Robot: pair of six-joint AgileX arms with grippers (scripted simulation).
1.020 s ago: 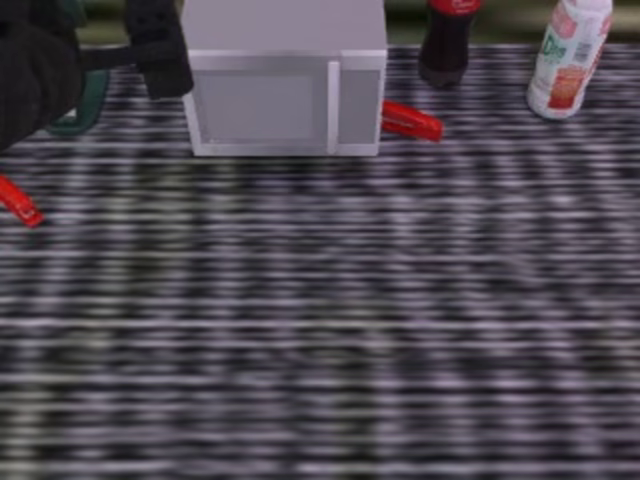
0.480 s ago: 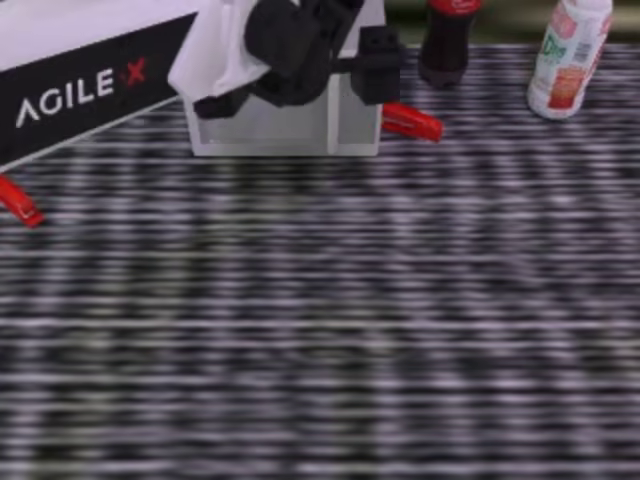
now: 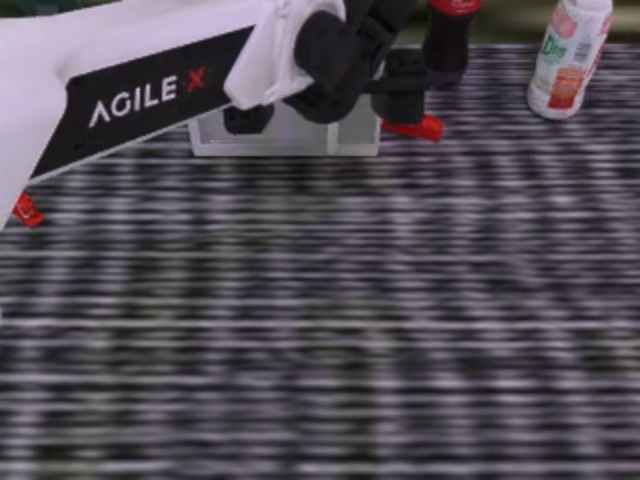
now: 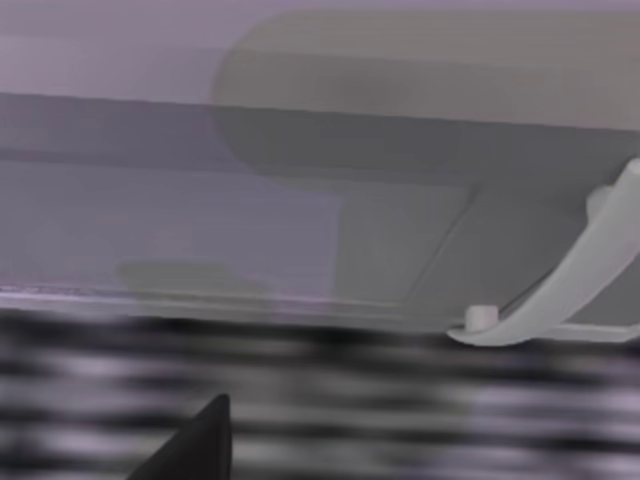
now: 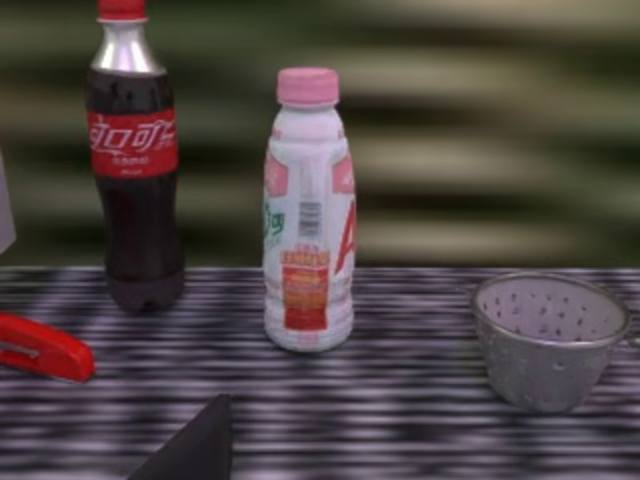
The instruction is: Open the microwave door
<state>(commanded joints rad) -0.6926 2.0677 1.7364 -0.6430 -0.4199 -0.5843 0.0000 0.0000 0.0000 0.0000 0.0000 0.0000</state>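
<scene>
Item 1, the microwave [image 3: 290,135]: sits at the far edge of the table [image 3: 320,320], mostly hidden under my left arm in the top view. Only the lower strip of its front shows.

Item 2, the microwave door [image 3: 262,133]: as far as I can see it lies flat against the oven front, so I judge it not opened. No gap and no lilac floor shows. In the left wrist view the pale curved handle [image 4: 570,285] stands off the grey front, close ahead of the camera.

Item 3, left gripper [image 3: 405,85]: reaches across the oven, its black fingers past the control-strip side, just above a red stapler [image 3: 415,127]. I cannot tell whether the fingers are spread or pressed together; nothing appears pinched.

Item 4, right arm: parked out of the top view. Its wrist camera faces a cola bottle [image 5: 135,170], a pink-capped drink bottle [image 5: 307,215] and a metal strainer [image 5: 548,335].

Status: approach under way, by my reading. Taking the handle and swinging the door out both remain.
</scene>
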